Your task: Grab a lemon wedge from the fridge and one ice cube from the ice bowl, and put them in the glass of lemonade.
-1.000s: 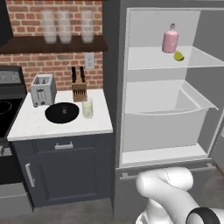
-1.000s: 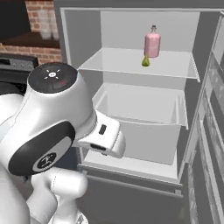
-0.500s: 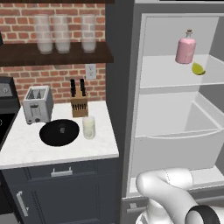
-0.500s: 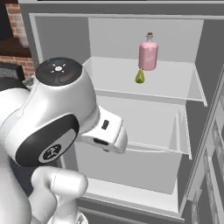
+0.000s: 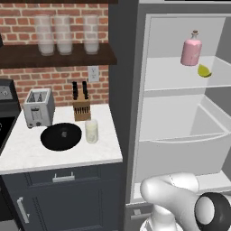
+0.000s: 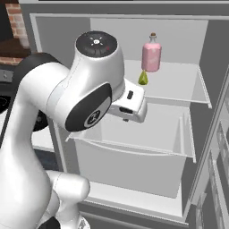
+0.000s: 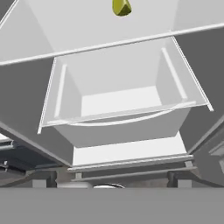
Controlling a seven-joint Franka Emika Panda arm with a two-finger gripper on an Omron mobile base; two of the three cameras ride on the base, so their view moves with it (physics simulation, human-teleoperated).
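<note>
So far nothing is delivered: the small yellow-green lemon wedge (image 5: 204, 71) lies on the open dark grey fridge's (image 5: 124, 81) upper shelf; the black ice bowl (image 5: 61, 136) and creamy lemonade glass (image 5: 91, 131) wait on the bench; pincer spread apart, empty.

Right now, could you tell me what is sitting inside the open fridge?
On the fridge shelf stand a pink bottle and the lemon wedge beside it. The drawer below looks empty; its visible bottom is bare.

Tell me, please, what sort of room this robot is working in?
Most likely a home kitchen: an open fridge with a lemon wedge on its shelf, and a toaster and knife block on a counter against a brick wall.
</note>
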